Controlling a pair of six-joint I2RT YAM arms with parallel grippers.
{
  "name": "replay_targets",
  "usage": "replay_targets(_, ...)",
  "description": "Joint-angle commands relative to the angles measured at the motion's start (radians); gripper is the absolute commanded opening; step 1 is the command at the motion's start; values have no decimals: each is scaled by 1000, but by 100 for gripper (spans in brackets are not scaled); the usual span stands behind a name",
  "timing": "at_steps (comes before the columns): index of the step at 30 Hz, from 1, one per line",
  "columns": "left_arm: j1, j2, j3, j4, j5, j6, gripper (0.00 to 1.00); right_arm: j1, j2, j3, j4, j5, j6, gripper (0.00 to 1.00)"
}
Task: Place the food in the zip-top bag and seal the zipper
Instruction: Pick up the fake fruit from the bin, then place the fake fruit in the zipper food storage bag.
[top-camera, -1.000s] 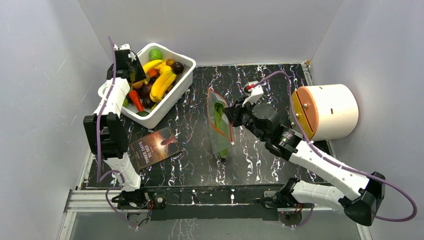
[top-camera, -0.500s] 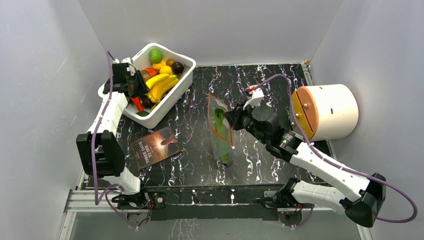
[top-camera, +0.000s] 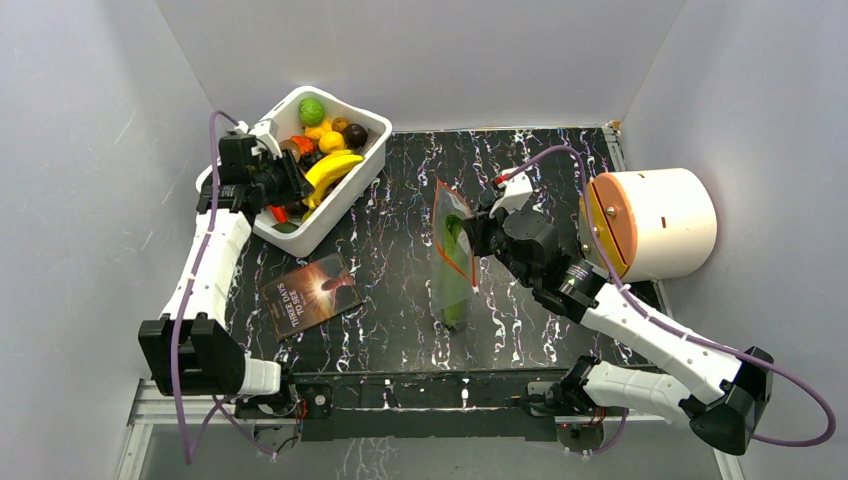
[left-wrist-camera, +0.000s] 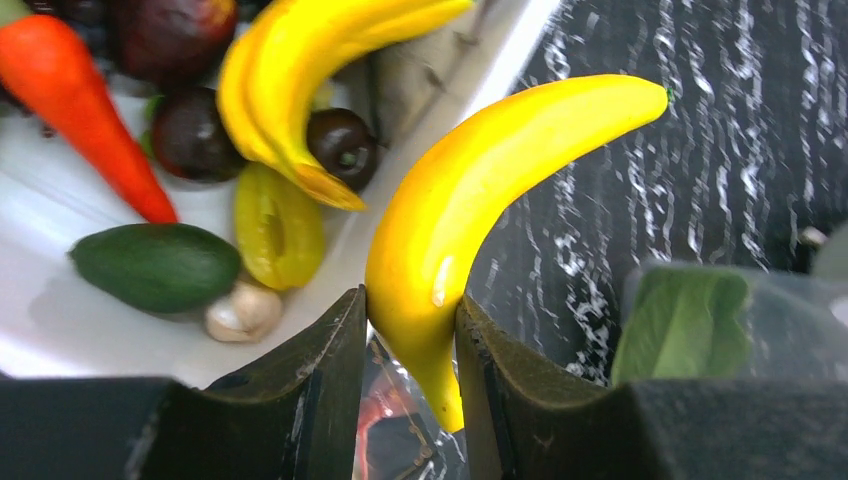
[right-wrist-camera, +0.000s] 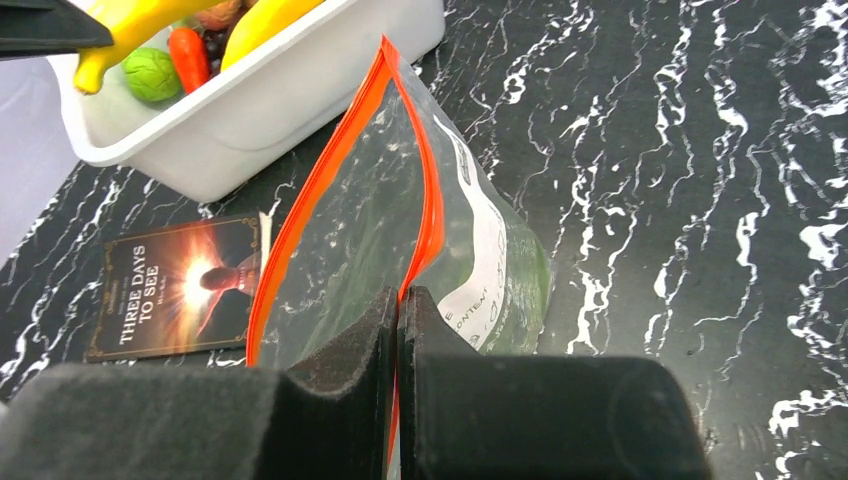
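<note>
We record the left gripper (top-camera: 288, 185) over the white tub (top-camera: 372, 128), clamped on a yellow banana (top-camera: 335, 170) that points toward the table's middle. The tub holds mixed toy produce (top-camera: 314, 109). The right gripper (top-camera: 476, 232) pinches the zip-top bag (top-camera: 450, 285) at its zipper (top-camera: 458, 250). A green vegetable (top-camera: 455, 312) lies inside the bag. A dark booklet (top-camera: 310, 296) lies near the tub.
</note>
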Motion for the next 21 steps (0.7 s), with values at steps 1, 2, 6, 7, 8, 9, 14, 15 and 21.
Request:
replay_targets(1, -63, -74, -4, -57, 101, 16, 7, -3, -9, 80, 23, 64, -85, 0)
replay_targets(2, -77, -79, -1, -65, 116, 24, 6, -3, -5, 87, 17, 67, -95, 0)
replay_targets(6, -148, -93, 23, -102, 195, 49, 5, -3, 3, 117, -9, 81, -117, 0)
replay_targets(7, -167, -98, 27, -106, 219, 51, 5, -3, 2, 118, -8, 81, -118, 0)
replay_targets(8, -181, -105, 25, -101, 250, 45, 5, -3, 2, 117, -1, 80, -116, 0)
replay_targets(9, -192, -114, 20, -91, 277, 32, 5, -3, 5, 114, 3, 75, -115, 0)
replay_targets(14, -214, -153, -4, -28, 447, -33, 4, -3, 29, 113, 1, 63, -84, 0)
replay_targets(15, -213, -157, -7, -20, 460, -44, 4, -3, 32, 110, 3, 65, -78, 0)
replay_targets(21, -230, -182, -7, -73, 418, -15, 4, -4, 68, 114, 9, 81, -94, 0)
